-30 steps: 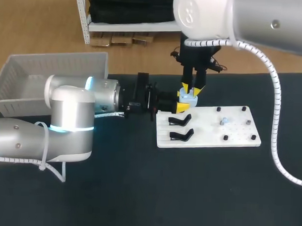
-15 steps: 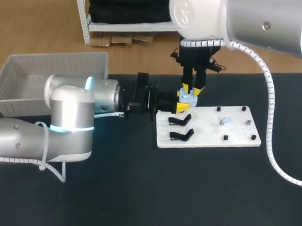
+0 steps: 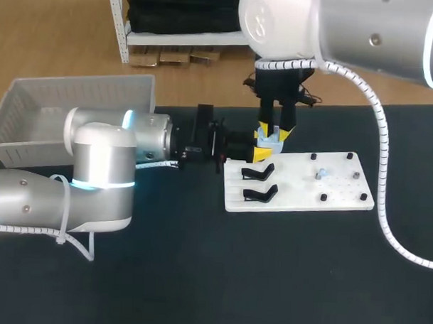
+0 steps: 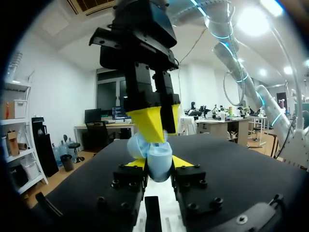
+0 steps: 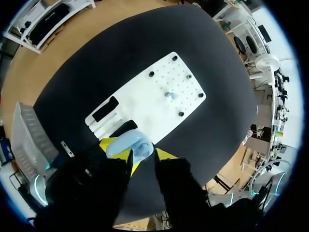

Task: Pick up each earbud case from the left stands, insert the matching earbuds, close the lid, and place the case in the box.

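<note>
My left gripper (image 3: 259, 152) reaches in level from the left and is shut on a light blue earbud case (image 3: 273, 141), held just behind the white board's (image 3: 301, 183) back left corner. In the left wrist view the case (image 4: 155, 153) sits between that gripper's (image 4: 159, 166) yellow tips. My right gripper (image 3: 273, 133) hangs straight down over the case. Its fingers stand slightly apart at the case's top (image 5: 129, 144), and in its own wrist view this gripper (image 5: 145, 155) shows a gap between the tips. Two black stands (image 3: 259, 170) (image 3: 260, 194) on the board's left part hold nothing. A small pale earbud (image 3: 321, 173) rests on the board's right part.
A white slatted box (image 3: 76, 100) stands at the table's back left, behind my left arm. Black pegs (image 3: 322, 198) dot the right half of the board. Dark table lies in front of the board and to its right.
My right gripper's fingers have spread a little over the case and the arm has shifted slightly. The left arm and the case have stayed in place.
</note>
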